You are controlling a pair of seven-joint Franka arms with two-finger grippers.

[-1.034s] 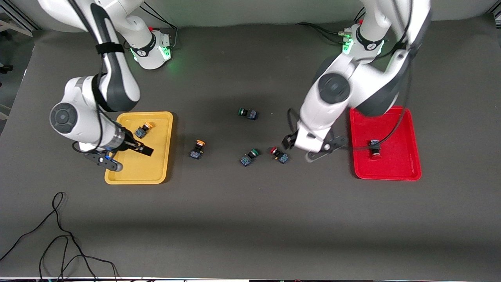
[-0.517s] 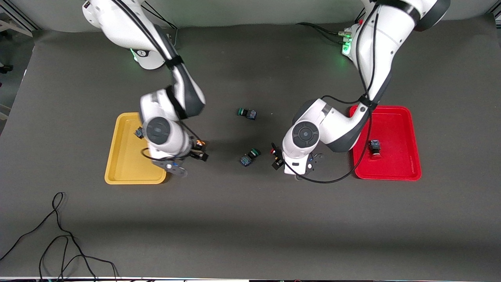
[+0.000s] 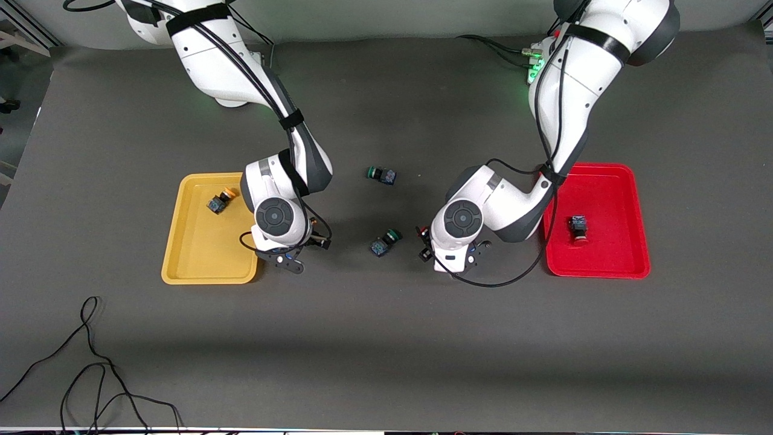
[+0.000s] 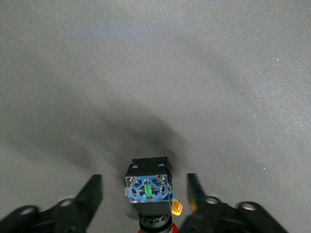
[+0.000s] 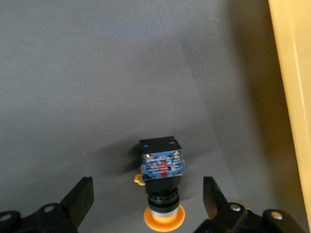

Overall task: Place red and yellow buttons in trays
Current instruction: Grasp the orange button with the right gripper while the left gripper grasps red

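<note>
Both pincers [image 4: 144,194] [image 5: 148,196] agape around buttons [image 4: 147,187] [image 5: 162,182].

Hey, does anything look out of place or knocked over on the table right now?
Nothing stands out. Both grippers, left gripper and right gripper, sit open around buttons lying on the table; each tray, yellow tray and red tray, already holds one.

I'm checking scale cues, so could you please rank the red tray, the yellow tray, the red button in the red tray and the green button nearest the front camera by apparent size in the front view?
1. red tray and yellow tray: about alike, so not ranked.
2. red button and green button: both tiny, also alike.
</note>
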